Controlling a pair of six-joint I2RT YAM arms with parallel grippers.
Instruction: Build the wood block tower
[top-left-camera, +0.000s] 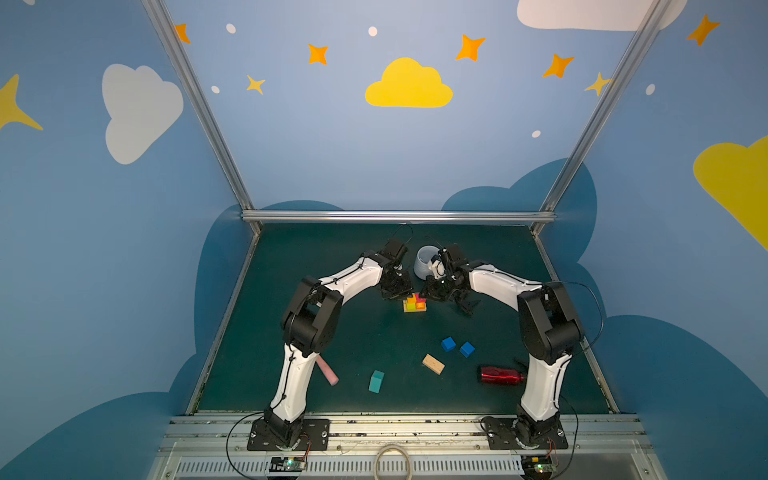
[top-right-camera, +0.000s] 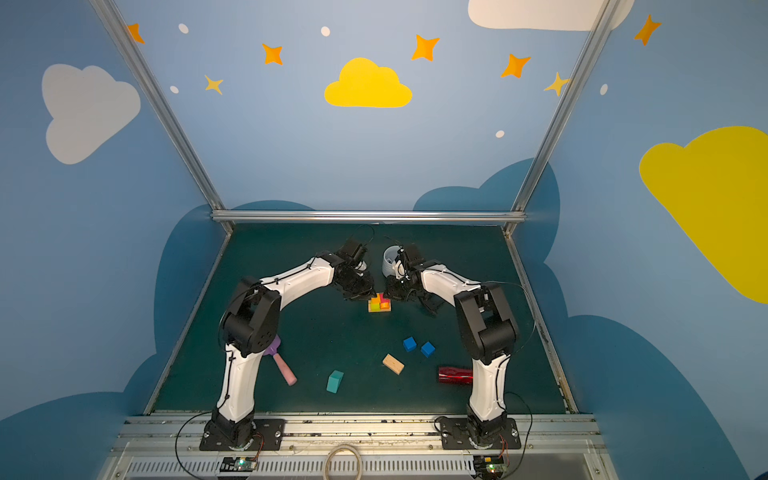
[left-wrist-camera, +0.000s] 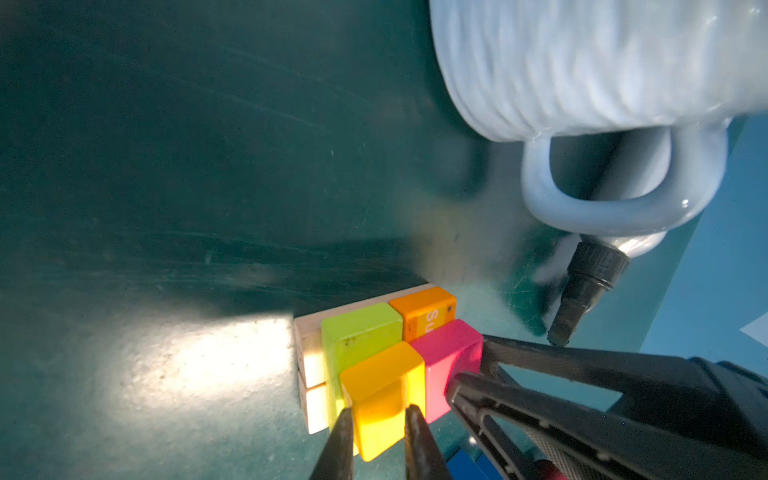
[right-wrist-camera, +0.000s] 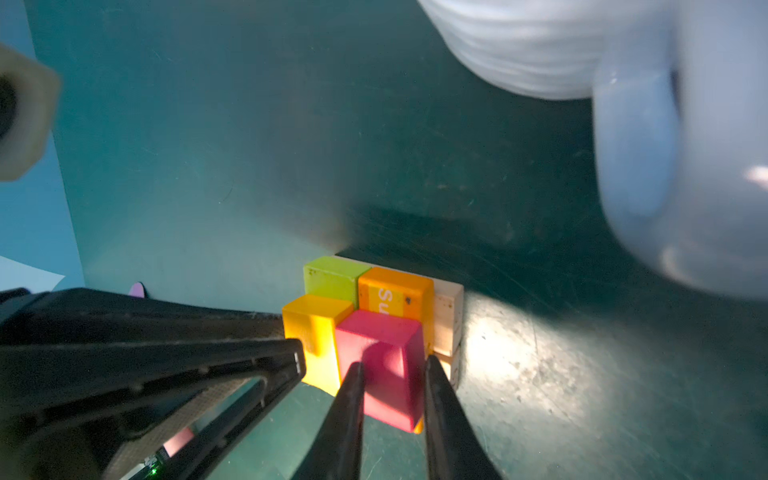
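Pinching yellow cube (left-wrist-camera: 382, 386) in left jaws, pink cube (right-wrist-camera: 386, 365) in right jaws, mug (top-left-camera: 424, 262) close behind tower (top-left-camera: 414, 304), front mat (top-left-camera: 365, 336) cluttered.

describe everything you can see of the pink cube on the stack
The pink painted wooden cube is smooth, matte, with softly rounded edges. It sits upright atop the small wood-block tower, resting on an orange wooden bar with white lettering, flush against a yellow-orange wooden cube. The right gripper clamps two opposite sides with its black fingers.
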